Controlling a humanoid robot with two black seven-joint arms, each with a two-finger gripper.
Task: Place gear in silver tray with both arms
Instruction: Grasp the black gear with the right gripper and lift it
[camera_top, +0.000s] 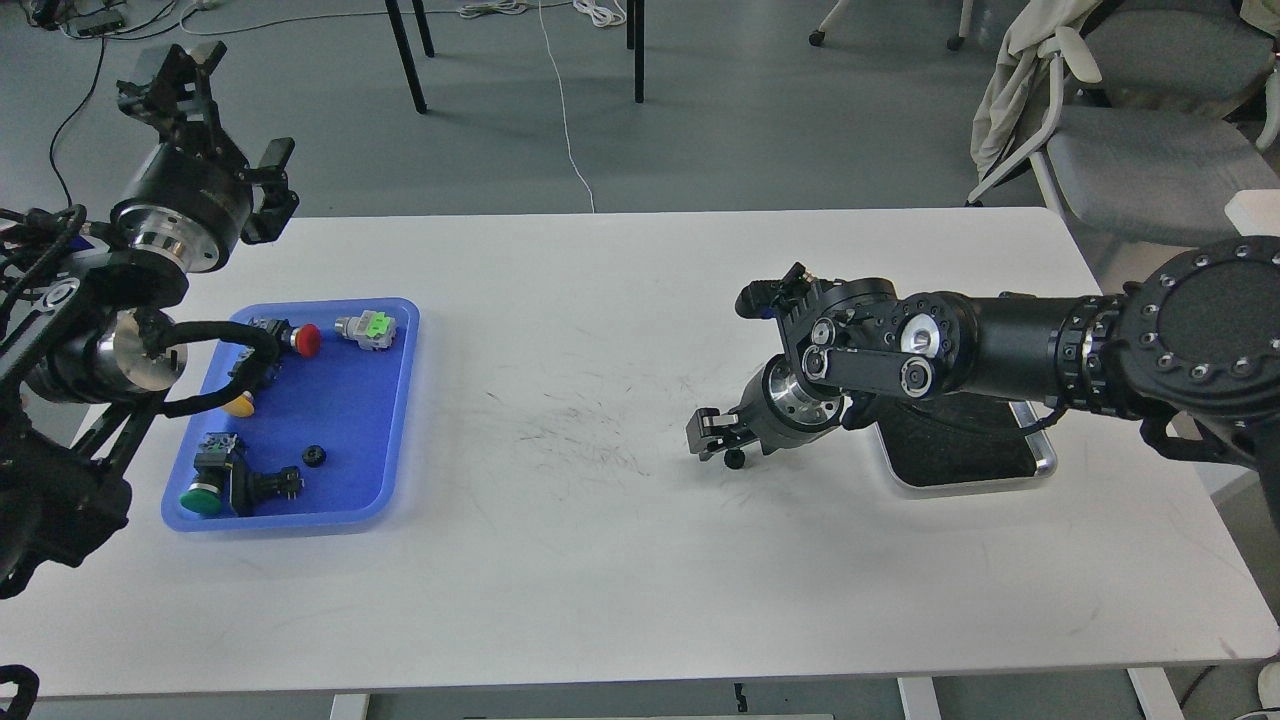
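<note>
A small black gear (735, 459) sits at the table's middle right, right under my right gripper (712, 440), which points left and down just left of the silver tray (1040, 462). I cannot tell whether the fingers hold the gear or only hover at it. My right arm hides part of the tray's dark scuffed inside. My left gripper (215, 120) is raised at the far left, beyond the table's back edge, with its claws spread and empty. A second small black gear (315, 455) lies in the blue tray (390, 420).
The blue tray at the left also holds a red button (308, 340), a green and grey part (366, 328), a yellow button (238, 405) and a green button switch (205, 495). A grey chair (1140, 150) stands behind the table's right end.
</note>
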